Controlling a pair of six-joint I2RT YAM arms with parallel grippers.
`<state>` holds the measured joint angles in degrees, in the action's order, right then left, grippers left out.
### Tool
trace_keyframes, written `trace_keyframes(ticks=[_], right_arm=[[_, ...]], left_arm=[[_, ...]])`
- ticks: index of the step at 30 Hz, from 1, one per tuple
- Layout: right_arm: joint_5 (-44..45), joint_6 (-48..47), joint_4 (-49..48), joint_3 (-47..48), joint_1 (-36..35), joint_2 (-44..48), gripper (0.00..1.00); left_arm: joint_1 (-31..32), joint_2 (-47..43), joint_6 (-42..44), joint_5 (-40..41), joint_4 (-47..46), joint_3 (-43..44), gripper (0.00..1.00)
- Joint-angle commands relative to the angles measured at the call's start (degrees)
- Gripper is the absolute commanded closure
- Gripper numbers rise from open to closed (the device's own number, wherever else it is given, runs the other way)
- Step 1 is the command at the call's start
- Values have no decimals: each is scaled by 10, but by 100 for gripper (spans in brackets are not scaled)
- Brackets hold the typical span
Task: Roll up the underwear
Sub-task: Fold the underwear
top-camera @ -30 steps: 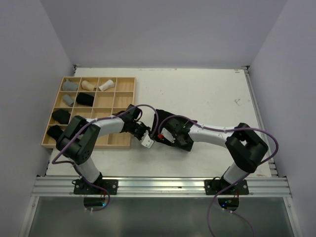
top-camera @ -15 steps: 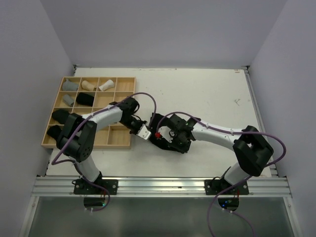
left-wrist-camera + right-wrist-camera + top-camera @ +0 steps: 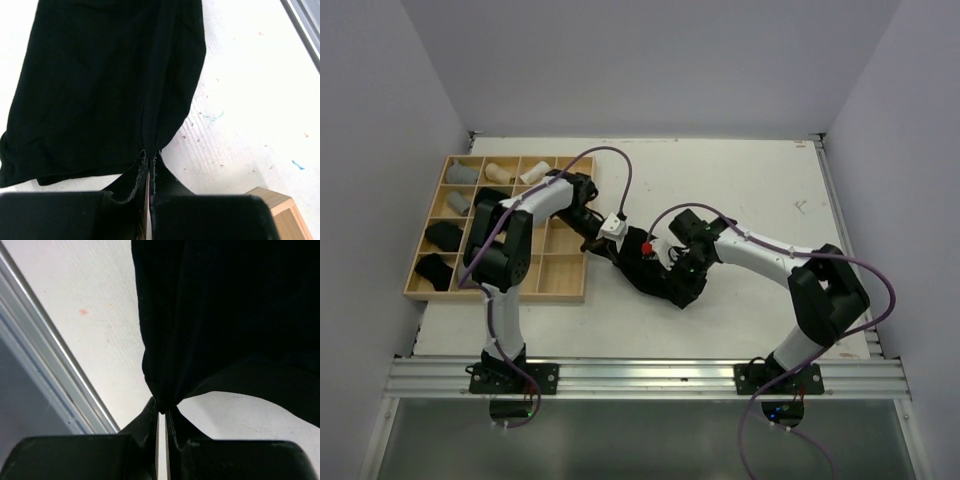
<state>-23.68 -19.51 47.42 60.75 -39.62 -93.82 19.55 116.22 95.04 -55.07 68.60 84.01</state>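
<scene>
One black underwear (image 3: 655, 272) is stretched between my two grippers over the middle of the table. My left gripper (image 3: 623, 252) is shut on its left edge; in the left wrist view the black cloth (image 3: 100, 85) fans out flat from the pinched jaws (image 3: 150, 154). My right gripper (image 3: 682, 292) is shut on the near right corner, where the cloth (image 3: 230, 315) bunches into the closed jaws (image 3: 163, 409). More underwear lies rolled in the wooden tray: a grey roll (image 3: 463, 173), a beige roll (image 3: 500, 172), a white roll (image 3: 533, 172) and black rolls (image 3: 492, 200).
The wooden grid tray (image 3: 565, 285) sits at the left of the table, its right edge close to my left arm. A metal rail (image 3: 640, 375) runs along the near edge. White walls enclose the table on three sides.
My left gripper has closed on the cloth's edge and moved away from the near edge toward the tray's right side. The black cloth has been pulled out between both grippers.
</scene>
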Motion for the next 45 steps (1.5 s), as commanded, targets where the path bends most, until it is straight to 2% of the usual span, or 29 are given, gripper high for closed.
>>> trace_keyframes(ticks=[1,8,10,14,19,26,29,36,40,45], right_arm=[[-96,15,13,18,7,-10,100],[-188,48,6,33,4,-66,100],[-199,63,-6,25,5,-61,100],[-213,115,-90,-18,14,-15,100],[-225,196,-187,-70,36,20,100],[-256,264,-224,-114,83,5,100],[-294,300,-265,-136,124,13,100],[-353,317,-281,-122,183,-21,100],[-385,319,-240,-78,200,-85,100],[-404,294,-171,-8,212,-153,100]], left_arm=[[-8,-1,-21,-41,69,37,100],[-9,-29,-55,-1,69,27,100],[-10,-35,-66,6,68,20,100],[-14,-22,-110,0,66,38,100],[-14,46,-226,-27,68,152,100],[-14,146,-350,-66,58,294,100],[-14,167,-454,-72,4,322,100],[-11,174,-623,-57,-192,301,100],[-11,199,-681,-46,-246,304,100],[-8,213,-760,7,-330,289,100]])
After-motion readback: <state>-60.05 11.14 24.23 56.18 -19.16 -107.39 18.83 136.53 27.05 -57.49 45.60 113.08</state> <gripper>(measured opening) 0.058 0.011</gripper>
